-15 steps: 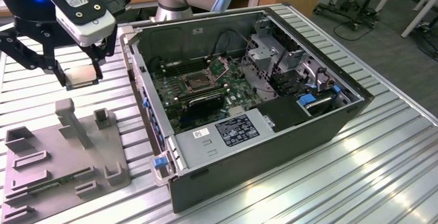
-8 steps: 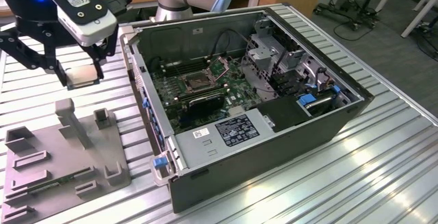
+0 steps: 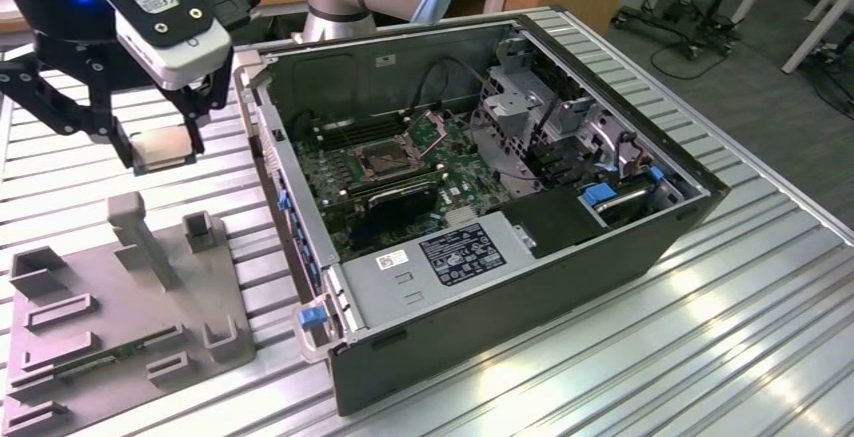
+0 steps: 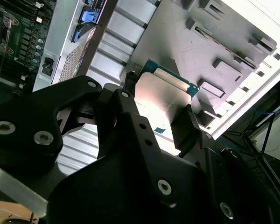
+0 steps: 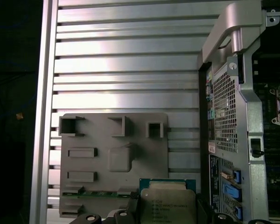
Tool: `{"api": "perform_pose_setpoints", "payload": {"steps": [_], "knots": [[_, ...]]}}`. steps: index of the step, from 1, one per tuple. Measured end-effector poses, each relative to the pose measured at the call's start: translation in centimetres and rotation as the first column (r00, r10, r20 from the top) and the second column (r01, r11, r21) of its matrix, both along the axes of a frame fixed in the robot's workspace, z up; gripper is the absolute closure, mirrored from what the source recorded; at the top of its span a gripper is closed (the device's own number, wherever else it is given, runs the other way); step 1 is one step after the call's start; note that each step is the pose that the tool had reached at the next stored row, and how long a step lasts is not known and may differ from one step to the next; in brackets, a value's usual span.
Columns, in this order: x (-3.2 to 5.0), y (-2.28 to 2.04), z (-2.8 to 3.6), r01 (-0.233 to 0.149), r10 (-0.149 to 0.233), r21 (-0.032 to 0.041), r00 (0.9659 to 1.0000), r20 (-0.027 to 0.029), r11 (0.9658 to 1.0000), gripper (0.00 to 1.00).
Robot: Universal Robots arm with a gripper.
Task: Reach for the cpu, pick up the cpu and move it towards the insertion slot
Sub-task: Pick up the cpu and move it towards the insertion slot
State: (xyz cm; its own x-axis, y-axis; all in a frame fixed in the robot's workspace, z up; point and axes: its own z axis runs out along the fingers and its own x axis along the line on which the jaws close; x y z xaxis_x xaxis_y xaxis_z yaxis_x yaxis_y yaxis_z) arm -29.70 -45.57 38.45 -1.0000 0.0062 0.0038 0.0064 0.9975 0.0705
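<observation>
The cpu (image 3: 162,147) hangs in the air above the slatted table, held between my gripper's (image 3: 160,154) fingers, to the exterior view's left of the open computer case. Both wrist views show its silvery face with a green rim, the cpu (image 4: 159,99) (image 5: 168,203) clamped at two opposite edges by black fingers (image 4: 129,83). The insertion slot (image 3: 388,162), a dark square socket with a metal frame, lies on the green board inside the case, well to the exterior view's right of the chip. The insertion slot (image 5: 279,106) also peeks past the case wall.
A grey tray (image 3: 127,307) with upright posts lies below the gripper, a green memory stick (image 3: 123,353) resting on it. The case's raised side wall (image 3: 274,172) stands between chip and board. Cables and drive cages (image 3: 534,117) crowd the case's far side.
</observation>
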Motion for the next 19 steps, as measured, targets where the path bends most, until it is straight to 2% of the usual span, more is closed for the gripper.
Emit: {"api": "perform_pose_setpoints", "payload": {"steps": [19], "knots": [[0.47,0.00,0.00,0.000,0.000,-0.0001,1.0000,-0.0001,1.0000,0.45]]}}
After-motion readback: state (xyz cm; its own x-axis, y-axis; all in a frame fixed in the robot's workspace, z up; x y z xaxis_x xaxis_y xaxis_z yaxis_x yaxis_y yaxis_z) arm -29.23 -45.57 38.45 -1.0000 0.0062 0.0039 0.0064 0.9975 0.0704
